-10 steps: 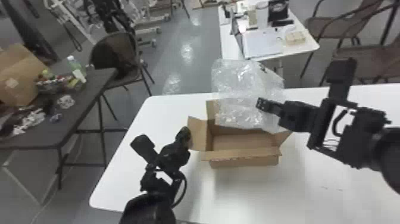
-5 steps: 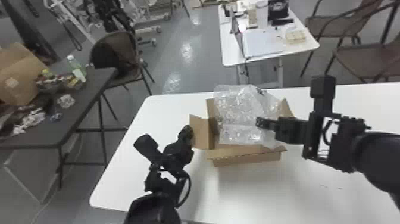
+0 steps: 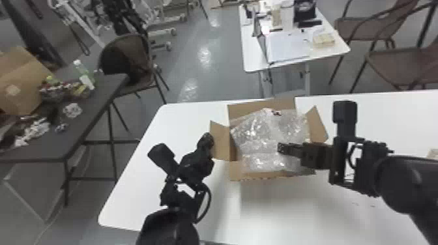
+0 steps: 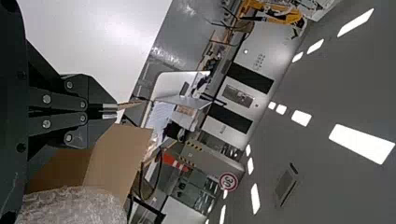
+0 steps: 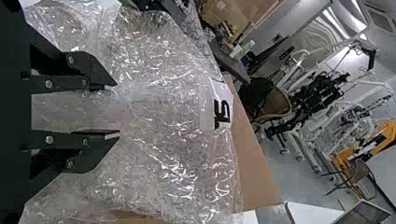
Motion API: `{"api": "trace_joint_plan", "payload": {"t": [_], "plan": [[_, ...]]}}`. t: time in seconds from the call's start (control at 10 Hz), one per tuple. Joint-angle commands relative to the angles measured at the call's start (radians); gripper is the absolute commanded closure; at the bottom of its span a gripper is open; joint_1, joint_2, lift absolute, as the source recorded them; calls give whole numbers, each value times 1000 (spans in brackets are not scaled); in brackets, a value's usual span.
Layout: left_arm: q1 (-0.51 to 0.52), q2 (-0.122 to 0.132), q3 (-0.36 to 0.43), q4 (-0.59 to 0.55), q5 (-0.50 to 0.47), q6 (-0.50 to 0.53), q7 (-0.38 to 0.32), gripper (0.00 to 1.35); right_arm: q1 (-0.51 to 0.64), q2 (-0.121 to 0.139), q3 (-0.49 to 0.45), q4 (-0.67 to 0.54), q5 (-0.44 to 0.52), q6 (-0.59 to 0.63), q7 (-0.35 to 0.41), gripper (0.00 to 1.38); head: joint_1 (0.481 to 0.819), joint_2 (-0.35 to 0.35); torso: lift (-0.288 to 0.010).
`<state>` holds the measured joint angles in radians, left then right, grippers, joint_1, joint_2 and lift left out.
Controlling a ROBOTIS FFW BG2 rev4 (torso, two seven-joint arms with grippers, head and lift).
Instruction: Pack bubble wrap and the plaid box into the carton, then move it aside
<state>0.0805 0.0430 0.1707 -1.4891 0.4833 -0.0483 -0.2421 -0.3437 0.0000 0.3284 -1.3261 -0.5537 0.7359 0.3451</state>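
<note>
At the open carton [image 3: 236, 174], my left gripper [image 3: 206, 140] is at the left flap [image 3: 221, 141]; in the left wrist view that gripper [image 4: 110, 111] is shut on a thin cardboard edge. Bubble wrap [image 3: 260, 140] lies crumpled across the carton's opening, covering most of the inside. Above its right part is my right gripper [image 3: 281, 148]. The right wrist view has that gripper [image 5: 116, 110] open, its fingers well apart, with clear bubble wrap [image 5: 173, 126] between and beyond them. A printed label [image 5: 223, 106] is on the wrap.
The white table [image 3: 280, 215] extends on both sides of the carton. A dark table [image 3: 81, 120] with clutter stands to the left, a chair [image 3: 130, 65] behind it. Farther back are a small white table [image 3: 254, 58] and brown chairs [image 3: 396, 65].
The right gripper has come down and the bubble wrap has sunk from above the carton into its opening. My left gripper and the carton have shifted slightly to the right.
</note>
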Motion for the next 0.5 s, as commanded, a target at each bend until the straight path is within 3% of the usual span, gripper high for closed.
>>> {"api": "trace_joint_plan", "payload": {"t": [0.0, 0.1, 0.4], "plan": [[2, 1, 1, 0, 8, -2, 0, 1211, 14, 1, 4, -4, 41, -33, -2, 237, 695, 350, -65], [2, 3, 1, 0, 11, -5, 0, 1211, 28, 1, 4, -12, 41, -76, -2, 121, 695, 350, -65], [2, 5, 3, 0, 12, -5, 0, 1211, 49, 1, 26, -19, 34, -214, -2, 127, 695, 350, -65]]}}
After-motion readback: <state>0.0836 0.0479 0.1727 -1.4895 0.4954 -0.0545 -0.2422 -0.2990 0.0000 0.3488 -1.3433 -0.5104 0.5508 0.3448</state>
